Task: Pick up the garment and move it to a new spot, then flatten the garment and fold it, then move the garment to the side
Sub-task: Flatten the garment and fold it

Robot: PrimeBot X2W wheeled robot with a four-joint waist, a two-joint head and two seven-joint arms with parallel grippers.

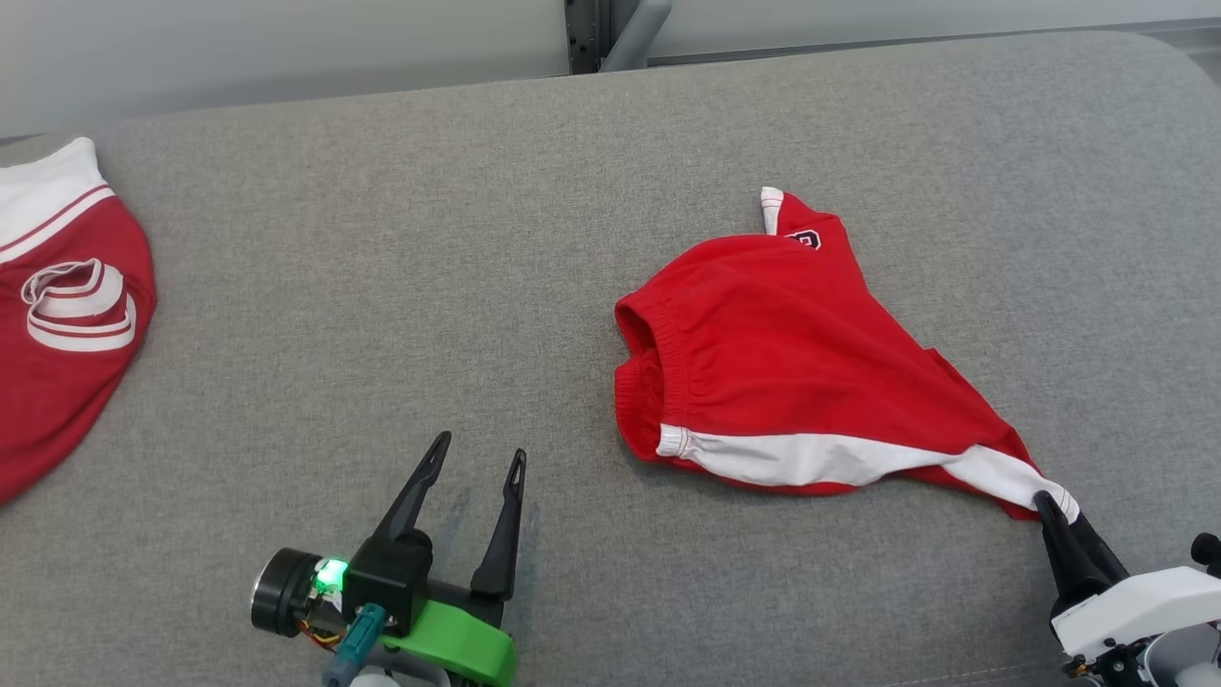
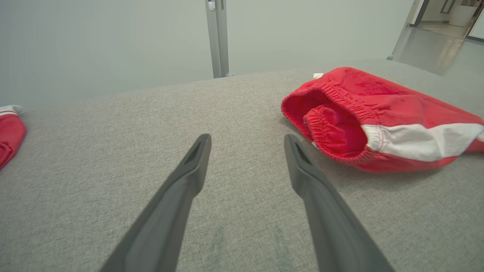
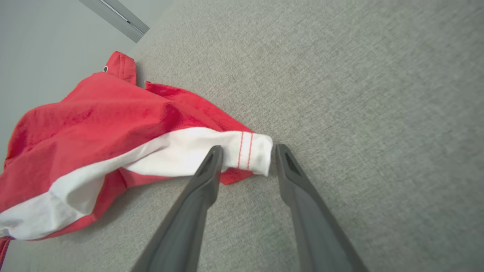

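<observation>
Grey fabric surface [image 1: 382, 239] bears red garment [image 1: 782, 343]; pale wall [image 1: 286, 48], metal post [image 1: 584, 33] behind.

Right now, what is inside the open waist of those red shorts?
I can see bunched red cloth inside the red shorts: the elastic waistband folded inward. Deeper in, the top layer covers everything, so anything further is hidden.

Finding the garment [image 1: 792, 363] lying right of centre on the surface [image 1: 382, 239], another garment [image 1: 57, 315] lying at the far left edge. Seeing the left gripper [image 1: 481, 447] sitting in front, left of the garment, the right gripper [image 3: 245, 151] straddling its front right corner.
</observation>
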